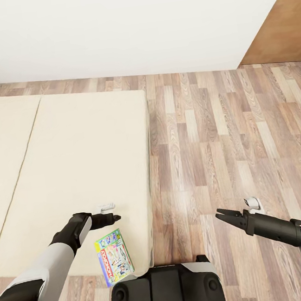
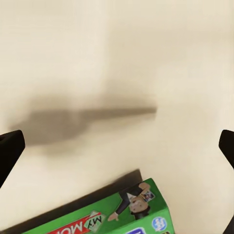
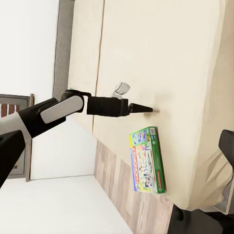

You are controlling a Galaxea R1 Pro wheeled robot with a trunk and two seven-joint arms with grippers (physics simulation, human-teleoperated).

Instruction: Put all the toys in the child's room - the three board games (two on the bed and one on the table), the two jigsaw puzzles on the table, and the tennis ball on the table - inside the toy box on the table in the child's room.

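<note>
Wood-plank floor (image 1: 205, 135) and a white wall (image 1: 122, 27) frame the wide beige bed (image 1: 76, 154). Over the mattress near its foot corner, the left end effector (image 1: 115, 217) hovers with its dark fingers drawn together to a point in the head view, though the left wrist view shows fingertips far apart, so I cannot tell its state. Just beside it, nearer the robot, lies the flat green-edged pastel board game box (image 1: 115, 256), close to the mattress edge. Over the floor, the right end effector (image 1: 219, 215) hangs empty, fingers wide open.
</note>
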